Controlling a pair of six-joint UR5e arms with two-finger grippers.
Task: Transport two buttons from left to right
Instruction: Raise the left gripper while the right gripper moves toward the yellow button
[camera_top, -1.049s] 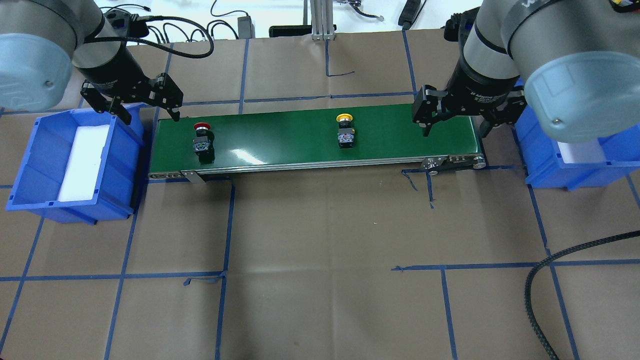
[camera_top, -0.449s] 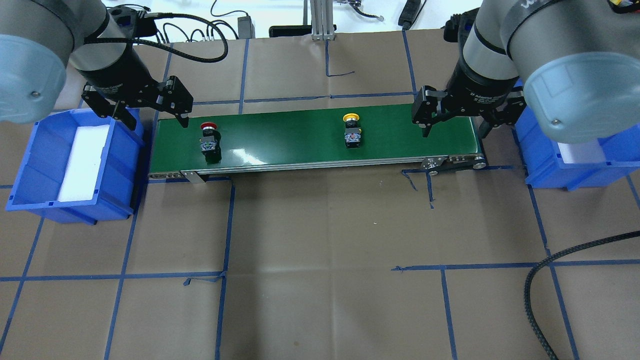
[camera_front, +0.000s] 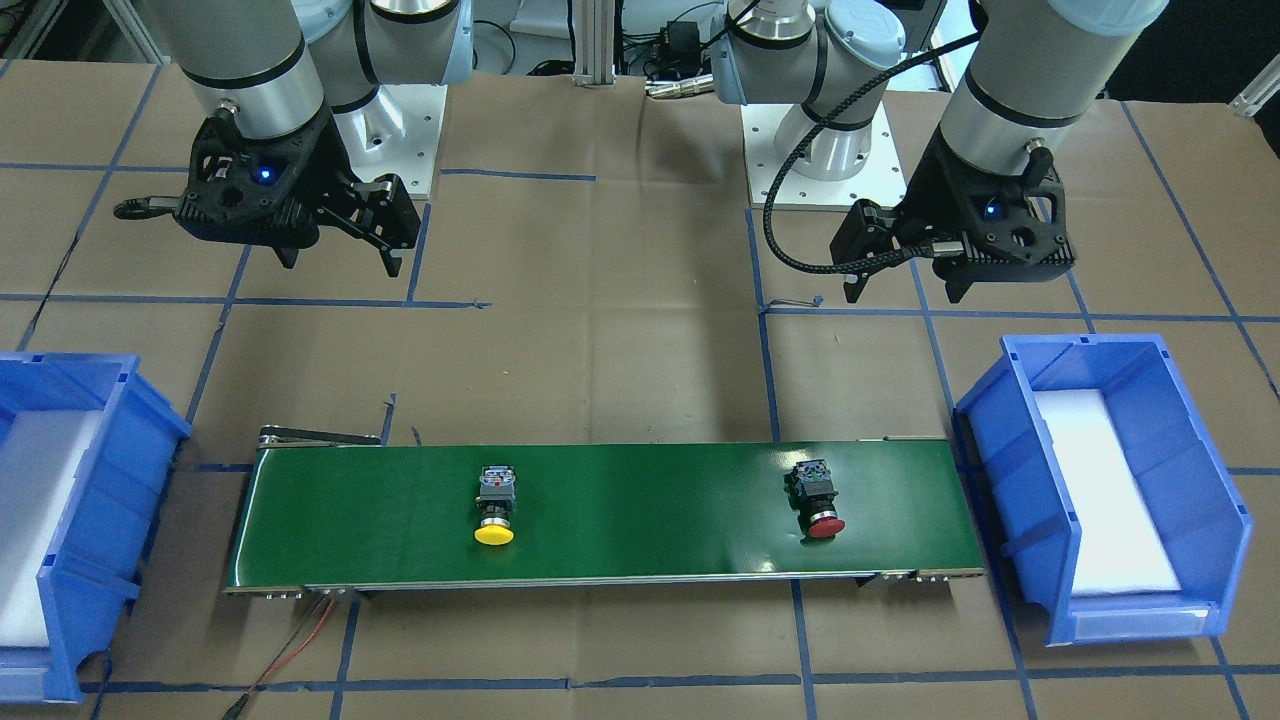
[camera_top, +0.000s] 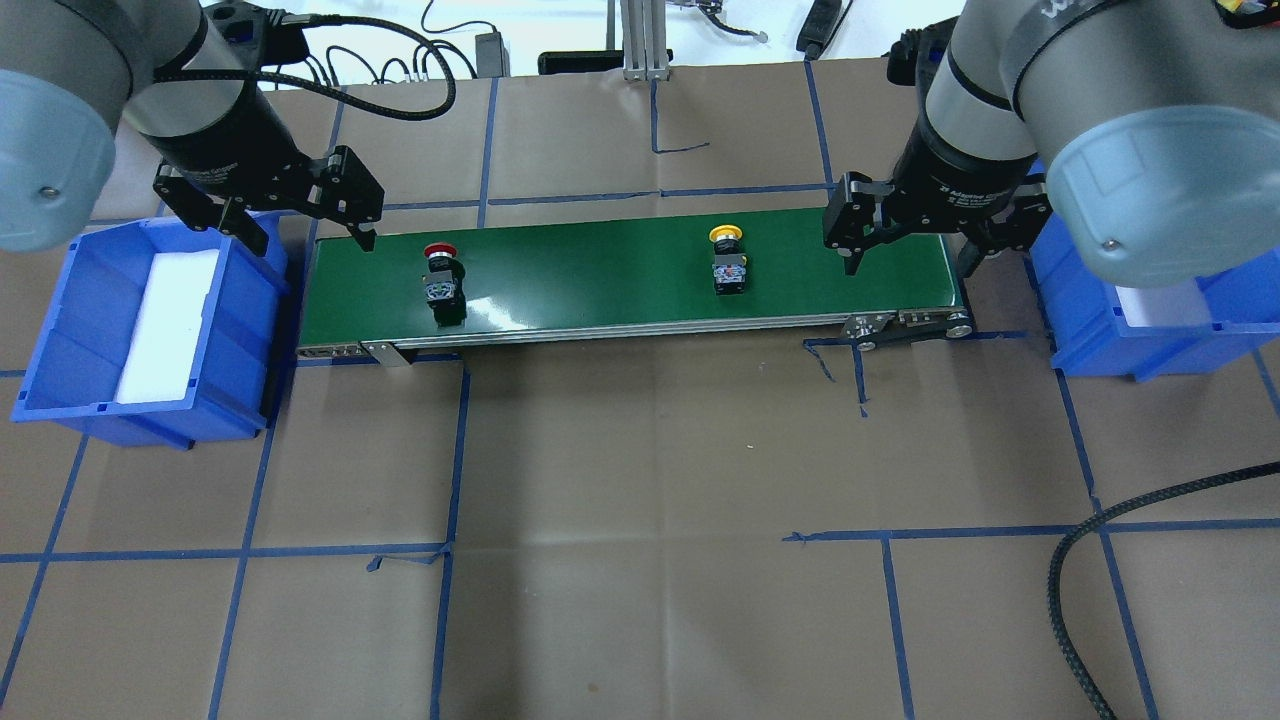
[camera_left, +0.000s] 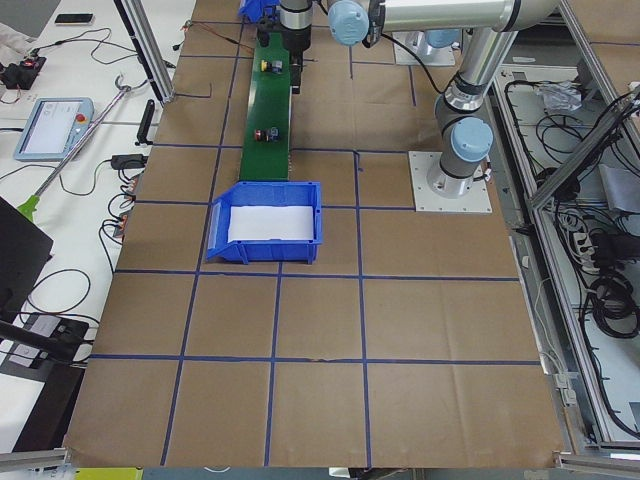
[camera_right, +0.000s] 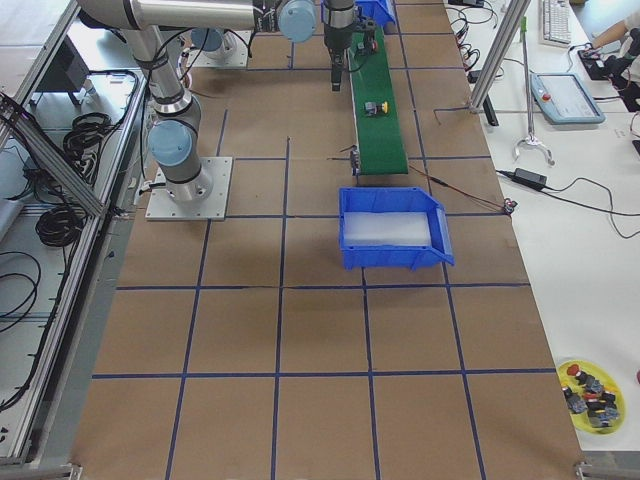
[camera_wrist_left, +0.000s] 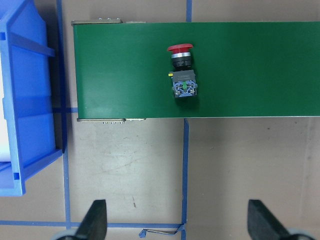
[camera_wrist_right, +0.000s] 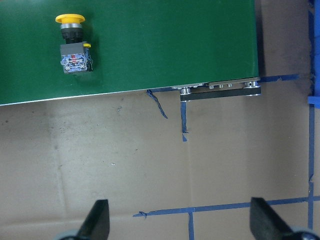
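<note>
The red button (camera_top: 442, 280) lies on its side near the left end of the green conveyor belt (camera_top: 600, 270). It also shows in the left wrist view (camera_wrist_left: 182, 75). The yellow button (camera_top: 728, 260) lies right of the belt's middle and shows in the right wrist view (camera_wrist_right: 73, 42). My left gripper (camera_top: 308, 228) hangs open and empty above the belt's left end, beside the left blue bin (camera_top: 235, 330). My right gripper (camera_top: 908, 255) hangs open and empty over the belt's right end, to the right of the yellow button.
Each blue bin holds a white foam pad. The right blue bin (camera_top: 1090, 340) stands just past the belt's right end. A black braided cable (camera_top: 1075, 600) lies at the front right. Blue tape lines cross the brown paper table cover.
Both buttons have travelled to the right along the belt. My left gripper has shifted slightly right and stays open. My right gripper has not moved.
</note>
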